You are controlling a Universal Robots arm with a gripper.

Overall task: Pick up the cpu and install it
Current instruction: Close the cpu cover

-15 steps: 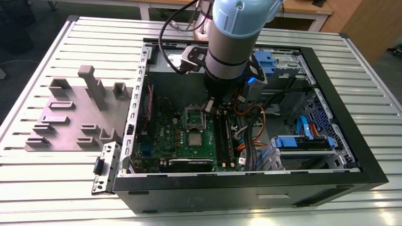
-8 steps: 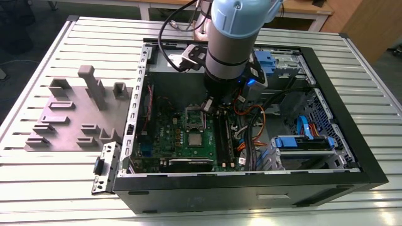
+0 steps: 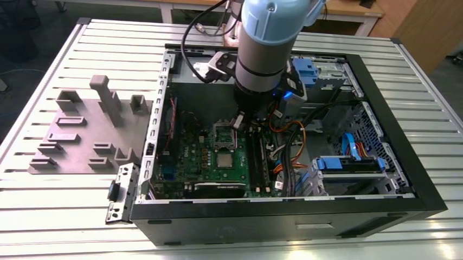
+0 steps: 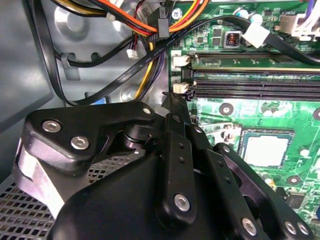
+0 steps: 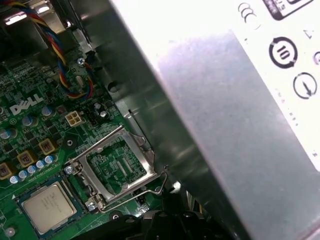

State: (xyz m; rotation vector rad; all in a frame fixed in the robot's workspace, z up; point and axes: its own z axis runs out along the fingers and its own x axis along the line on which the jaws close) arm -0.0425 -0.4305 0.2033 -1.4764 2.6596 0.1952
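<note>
The cpu [image 3: 225,160], a small silver square, lies flat in a black-rimmed seat on the green motherboard [image 3: 195,157]; both wrist views show the cpu [image 5: 47,202] [image 4: 265,150]. The silver socket frame [image 5: 117,162] stands hinged up beside it, with its wire lever loose. My gripper [image 3: 242,118] hangs inside the case just beyond the frame, a short way from the cpu. In the second wrist view my gripper [image 4: 171,97] narrows to one black tip, shut with nothing in it, above the case floor beside the memory slots [image 4: 250,87].
The open black computer case [image 3: 289,208] lies on a slatted metal table. A grey metal box [image 5: 225,125] stands close beside the socket. Coloured cables [image 4: 150,30] run around my gripper. Blue drive brackets [image 3: 347,162] fill the case's right. A grey block fixture [image 3: 87,135] sits left of the case.
</note>
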